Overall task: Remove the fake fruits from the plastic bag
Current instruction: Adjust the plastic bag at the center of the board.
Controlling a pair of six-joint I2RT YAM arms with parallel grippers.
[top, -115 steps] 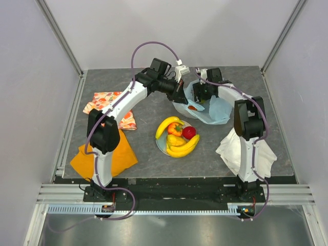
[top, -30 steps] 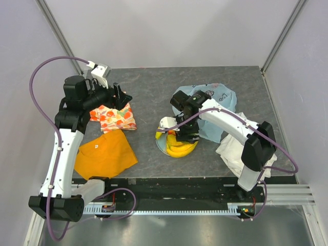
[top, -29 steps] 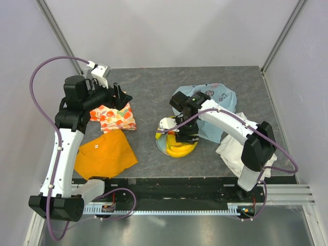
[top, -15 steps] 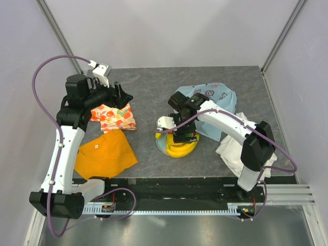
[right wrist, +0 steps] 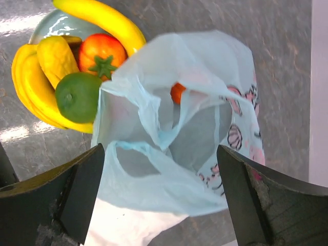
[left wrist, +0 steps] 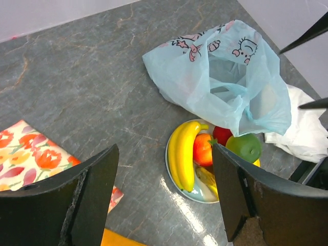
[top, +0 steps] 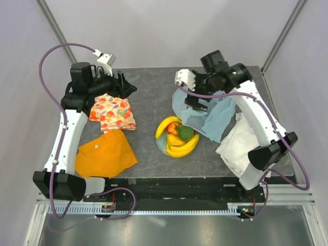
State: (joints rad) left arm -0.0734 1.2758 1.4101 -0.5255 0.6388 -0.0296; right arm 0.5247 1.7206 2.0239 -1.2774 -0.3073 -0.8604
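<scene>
The plastic bag (top: 212,115) lies crumpled behind and right of the plate (top: 160,144), its near edge over the plate's rim. The plate holds the fake fruits: yellow bananas (left wrist: 184,154), an orange-red fruit (left wrist: 203,148) and a green fruit (top: 185,132). A red fruit (left wrist: 221,134) sits half under the bag's edge. It shows beside the green fruit, so I can tell it is outside the bag. My right gripper (top: 197,100) hovers open and empty above the bag (right wrist: 205,133). My left gripper (top: 125,84) hangs open and empty high at the far left.
A fruit-patterned cloth (top: 113,113) and an orange cloth (top: 105,154) lie on the left. A white cloth (top: 238,143) lies at the right, partly under the bag. Grey walls and metal frame posts border the table.
My right gripper has risen from the plate and moved back over the bag, leaving the green fruit on the plate. The left arm has risen and swung from the middle out to the far left.
</scene>
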